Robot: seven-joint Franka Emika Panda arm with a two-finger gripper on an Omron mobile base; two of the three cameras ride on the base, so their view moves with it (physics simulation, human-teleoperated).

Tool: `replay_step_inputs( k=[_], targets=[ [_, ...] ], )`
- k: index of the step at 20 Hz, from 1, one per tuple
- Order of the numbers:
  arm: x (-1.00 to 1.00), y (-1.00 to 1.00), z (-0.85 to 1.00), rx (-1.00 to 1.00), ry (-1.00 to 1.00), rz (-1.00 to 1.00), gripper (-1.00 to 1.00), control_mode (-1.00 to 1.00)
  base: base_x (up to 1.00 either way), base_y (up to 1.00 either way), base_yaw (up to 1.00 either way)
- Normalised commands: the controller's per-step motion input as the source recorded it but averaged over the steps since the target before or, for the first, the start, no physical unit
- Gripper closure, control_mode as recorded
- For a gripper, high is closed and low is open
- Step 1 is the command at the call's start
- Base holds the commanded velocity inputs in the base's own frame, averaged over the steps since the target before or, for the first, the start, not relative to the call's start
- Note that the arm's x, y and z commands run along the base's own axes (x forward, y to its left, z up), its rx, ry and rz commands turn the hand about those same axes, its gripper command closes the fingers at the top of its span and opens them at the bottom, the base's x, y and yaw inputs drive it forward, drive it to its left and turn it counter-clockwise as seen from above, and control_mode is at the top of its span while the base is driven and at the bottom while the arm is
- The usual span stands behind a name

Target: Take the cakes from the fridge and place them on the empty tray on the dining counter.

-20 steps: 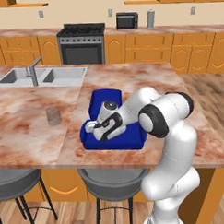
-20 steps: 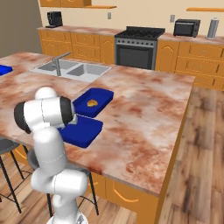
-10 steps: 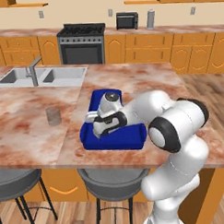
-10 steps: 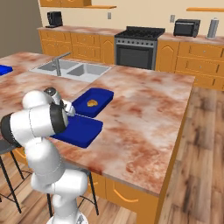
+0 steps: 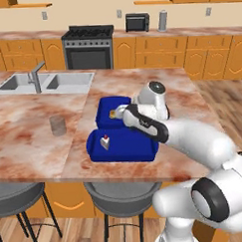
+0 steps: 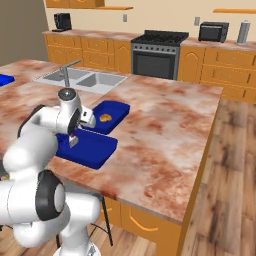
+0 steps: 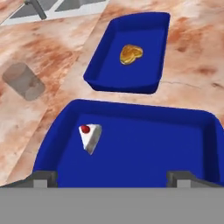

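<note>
Gripper (image 7: 112, 177) hangs over the near edge of the tray (image 7: 183, 144), finger tips spread wide with nothing between them. In the left base view the arm reaches across the counter (image 5: 39, 141) from the stool side, hand pitched down over the trays. Inside the tray, toward its left end, sits the white cake (image 7: 89, 136), cherry on top, resting flat on the tray floor and clear of the rim. It lies apart from the gripper, so my reading is that it has been set down and let go, and the wide-open hand fits that. The rest of the tray floor is bare, which leaves plenty of room for the chocolate slice; I'd judge the task about half done, with one more fridge trip to make. Just beyond, nearly touching end to end, is the second tray (image 7: 154, 46) with the pastry (image 7: 131, 54) near its middle; that one is not the target and should be left alone. Off to the left on the marble stands a small grey cup (image 7: 22, 81), well apart from both trays and out of the arm's way. Farther back the sink (image 5: 46, 82) is set in the counter, tap upright. Beyond the island, the wall counter holds the stove (image 5: 88, 46) and a microwave (image 5: 137, 22). Stools (image 5: 121, 197) tuck under the near edge. Little risk in lifting away of clipping the tray rim: the fingers are already well above it.
</note>
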Motion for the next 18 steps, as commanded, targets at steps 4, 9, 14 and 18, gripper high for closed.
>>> replay_step_inputs(
  k=[4, 9, 14, 18],
  targets=[
    [-1.00, -0.96, 0.96, 0.06, 0.00, 0.00, -1.00, -1.00, 0.00, 0.00, 0.00],
    [-1.00, -0.67, 0.46, 0.00, 0.00, 0.00, -1.00, -1.00, 0.00, 0.00, 0.00],
    [-1.00, -0.46, 0.53, -0.02, -0.16, 0.00, -1.00, -1.00, 0.00, 0.00, 0.00],
    [-1.00, -0.17, 0.74, -0.17, -0.32, 0.00, -1.00, -1.00, 0.00, 0.00, 0.00]
  ],
)
